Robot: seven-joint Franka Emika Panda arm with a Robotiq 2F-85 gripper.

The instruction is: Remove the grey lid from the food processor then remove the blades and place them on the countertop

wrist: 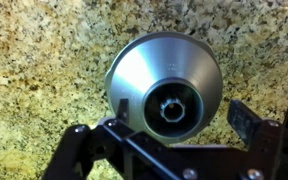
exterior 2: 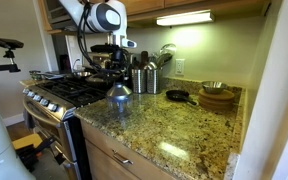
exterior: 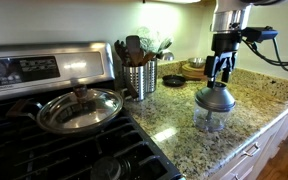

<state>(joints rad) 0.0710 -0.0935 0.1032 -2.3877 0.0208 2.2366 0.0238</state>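
The grey lid point(exterior: 214, 98) sits on the clear food processor bowl point(exterior: 211, 120) on the speckled granite countertop point(exterior: 254, 105). My gripper point(exterior: 220, 68) hangs just above the lid, open and empty. In the wrist view the lid point(wrist: 149, 65) fills the centre, and my open fingers point(wrist: 183, 117) stand on either side of its round opening. The lid point(exterior 2: 119, 90), bowl point(exterior 2: 119, 104) and gripper point(exterior 2: 119, 62) also show in an exterior view near the stove. The blades are hidden under the lid.
A black stove point(exterior: 54, 140) carries a pan with a glass lid point(exterior: 80, 108). A ribbed steel utensil holder point(exterior: 139, 80) stands behind the processor. A small black pan point(exterior 2: 176, 96) and a metal bowl on round wooden boards point(exterior 2: 217, 96) sit farther along the counter. The counter edge point(exterior: 274, 125) is near.
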